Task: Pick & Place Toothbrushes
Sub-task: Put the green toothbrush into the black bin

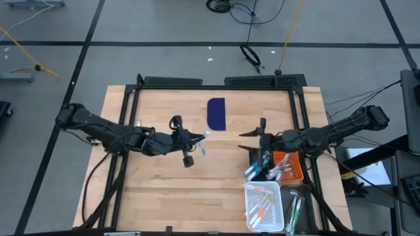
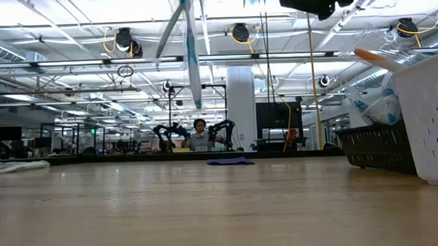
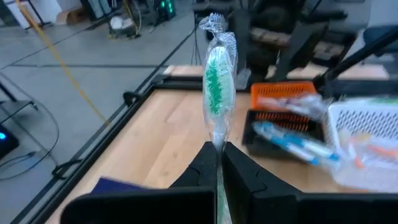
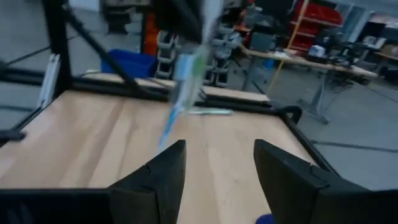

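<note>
Big wooden desk (image 1: 164, 190), both arms reaching in from the sides. Left pincer (image 1: 201, 135) sits mid-desk, clenched on a wrapped green-bristled toothbrush (image 3: 216, 93) that stands up from it. Right pincer (image 1: 249, 134) hangs released over the desk, just beside the baskets. More toothbrushes (image 1: 261, 204) fill the white basket (image 1: 252, 191), next to the orange basket (image 1: 294, 174); a blue rectangle (image 1: 216, 113) lies further back

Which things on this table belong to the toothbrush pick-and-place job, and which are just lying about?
Belongs to the job:
- wrapped toothbrush, pinched in the left gripper
- toothbrushes in the black basket, orange basket and white basket
- right gripper, open

Just lying about:
- dark blue flat rectangle
</note>
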